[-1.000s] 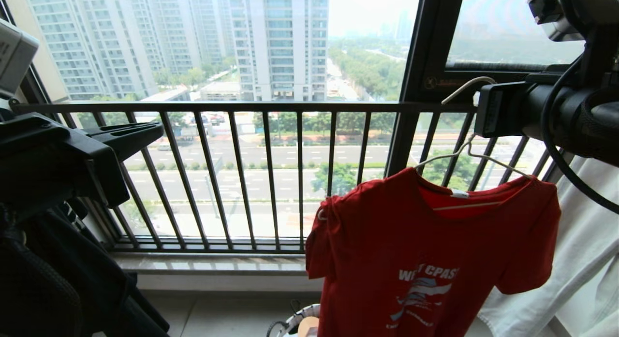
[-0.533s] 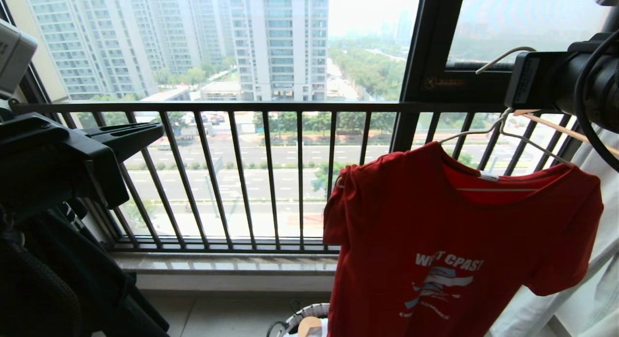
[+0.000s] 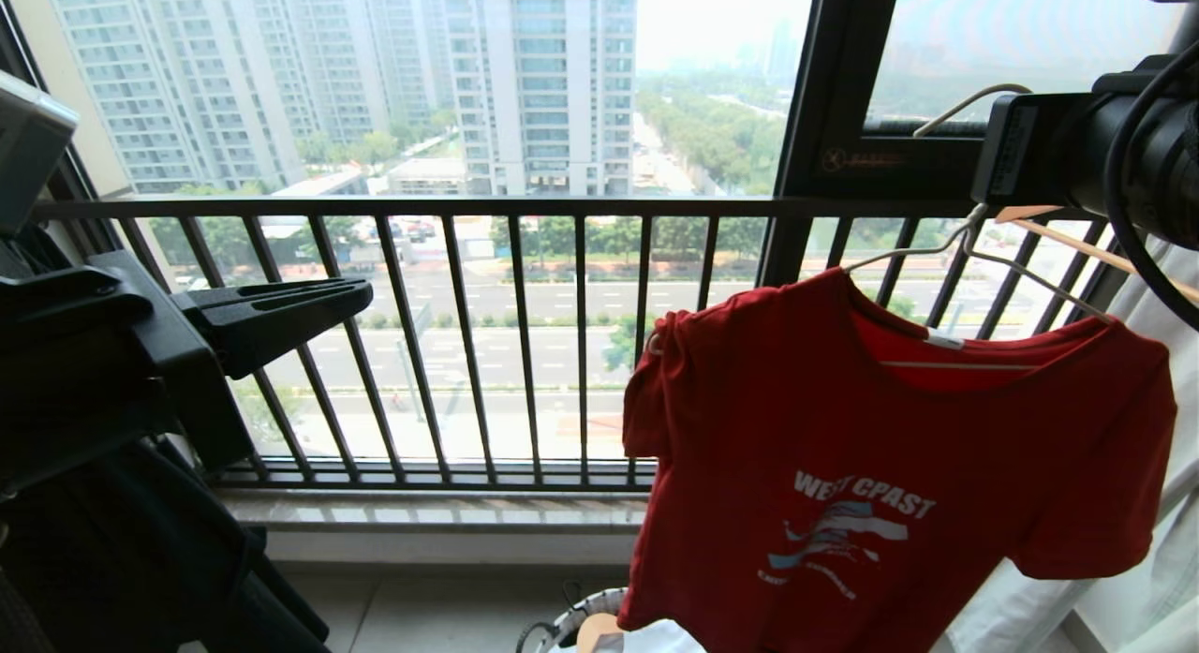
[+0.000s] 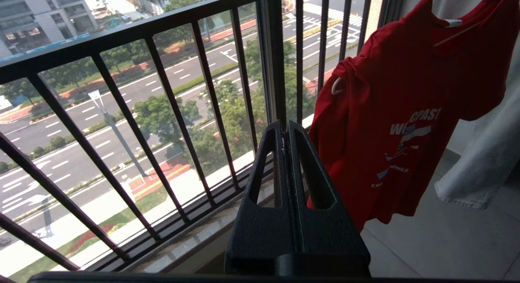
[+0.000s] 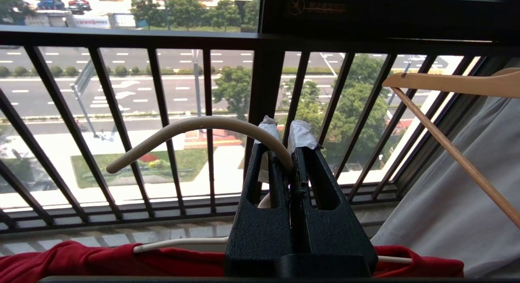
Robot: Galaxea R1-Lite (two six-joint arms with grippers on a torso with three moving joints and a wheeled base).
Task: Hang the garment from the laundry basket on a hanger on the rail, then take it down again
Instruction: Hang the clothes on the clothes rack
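Right gripper (image 5: 284,141), pinching the white wire hanger (image 5: 195,126) by its hook, carries the red T-shirt (image 3: 890,466) at right; next, probably bringing it to the left gripper.

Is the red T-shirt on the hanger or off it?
On it. The red T-shirt drapes from the white hanger, whose wire runs through its collar. The right pincer, shut, grips the hanger's hook.

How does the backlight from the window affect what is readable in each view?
Head view: bright sky leaves the left gripper nearly black; the red T-shirt and its lettering stay readable. Left wrist view: T-shirt clear, gripper dark. Right wrist view: the hanger hook in the right gripper shows sharp against a pale street.
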